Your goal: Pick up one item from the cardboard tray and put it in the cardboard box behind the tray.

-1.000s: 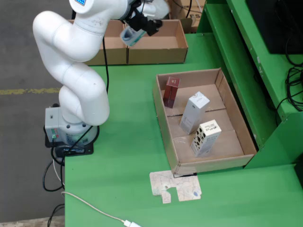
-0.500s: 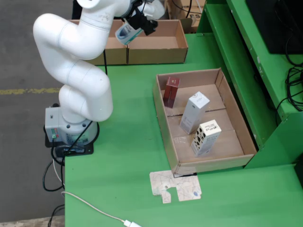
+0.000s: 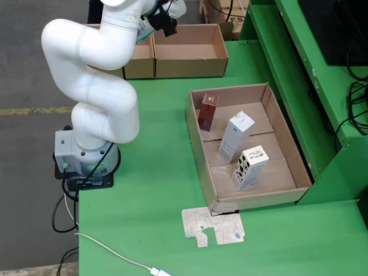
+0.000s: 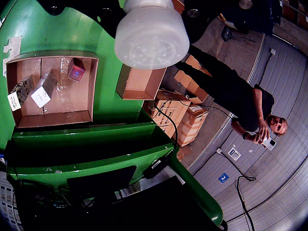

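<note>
A cardboard tray (image 3: 198, 150) lies on the green table and holds three upright items: a dark red box (image 3: 208, 111), a white box (image 3: 236, 136) and a white box with black print (image 3: 250, 168). Behind it stands an open cardboard box (image 3: 190, 52), which is empty. My gripper (image 3: 164, 22), a pale suction cup (image 4: 151, 33), hangs above the left edge of that box with nothing on its face. The gripper view shows the tray (image 4: 53, 119), the red box (image 4: 76, 71), the white box (image 4: 43, 91), the printed box (image 4: 19, 94) and the open box (image 4: 139, 82).
A second cardboard box (image 3: 140, 60) sits left of the open one, partly behind the arm. A cut paper scrap (image 3: 213, 225) and a white cable (image 3: 115, 253) lie on the table's front. Green shelving (image 3: 310, 69) lines the right side. A person (image 4: 250, 106) stands beyond stacked cartons (image 4: 178, 115).
</note>
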Motion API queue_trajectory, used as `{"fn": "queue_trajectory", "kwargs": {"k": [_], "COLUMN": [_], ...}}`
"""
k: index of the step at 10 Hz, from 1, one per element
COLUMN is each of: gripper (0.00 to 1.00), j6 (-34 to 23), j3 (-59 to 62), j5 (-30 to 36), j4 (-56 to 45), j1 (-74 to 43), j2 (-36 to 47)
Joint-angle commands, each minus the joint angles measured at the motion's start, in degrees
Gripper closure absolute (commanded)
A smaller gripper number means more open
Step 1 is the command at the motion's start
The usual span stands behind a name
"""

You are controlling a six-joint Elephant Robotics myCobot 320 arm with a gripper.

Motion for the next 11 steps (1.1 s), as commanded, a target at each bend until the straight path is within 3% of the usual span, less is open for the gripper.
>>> {"fn": "queue_trajectory", "kwargs": {"k": [1, 6, 8, 11], "gripper": [1.0, 1.0, 1.0, 1.0], "j6": [7.9, 14.0, 13.4, 9.4], "j3": [0.8, 0.8, 0.8, 0.8], "j5": [3.1, 5.5, 6.2, 12.9], "j4": [-0.1, -2.7, -4.0, -3.6], "j1": [5.1, 8.3, 6.6, -1.4], "j2": [1.1, 1.8, 2.2, 2.6]}}
